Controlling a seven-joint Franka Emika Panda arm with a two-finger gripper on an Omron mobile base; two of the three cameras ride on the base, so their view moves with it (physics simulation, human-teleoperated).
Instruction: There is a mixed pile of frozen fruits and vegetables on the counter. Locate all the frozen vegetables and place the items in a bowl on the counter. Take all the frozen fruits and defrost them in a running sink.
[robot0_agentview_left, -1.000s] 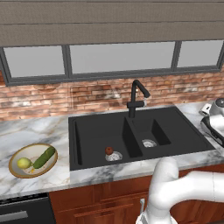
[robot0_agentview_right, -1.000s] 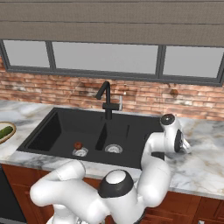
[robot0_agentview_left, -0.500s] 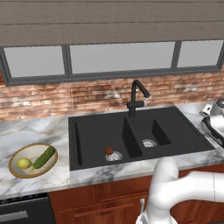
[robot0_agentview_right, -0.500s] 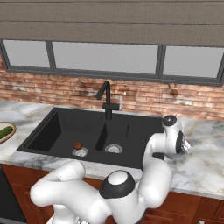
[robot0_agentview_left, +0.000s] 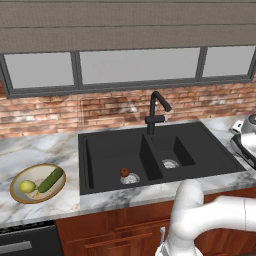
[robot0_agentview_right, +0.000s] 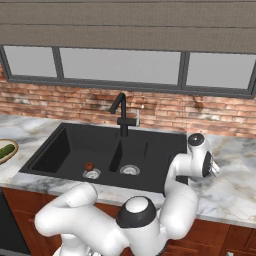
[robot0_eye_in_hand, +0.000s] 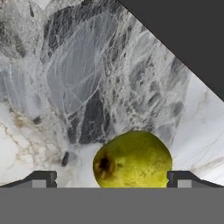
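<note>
In the hand view the gripper (robot0_eye_in_hand: 112, 180) hangs over the marble counter (robot0_eye_in_hand: 65, 87) with fingers spread wide, holding nothing; a yellow-green lemon-like fruit (robot0_eye_in_hand: 132, 161) sits between the tips at 6 o'clock. The dark red ball (robot0_agentview_left: 124, 172) lies in the black sink (robot0_agentview_left: 105, 150). The cucumber (robot0_agentview_left: 50, 179) and pale ball (robot0_agentview_left: 27, 186) rest in the bowl (robot0_agentview_left: 20, 197) at 9 o'clock.
</note>
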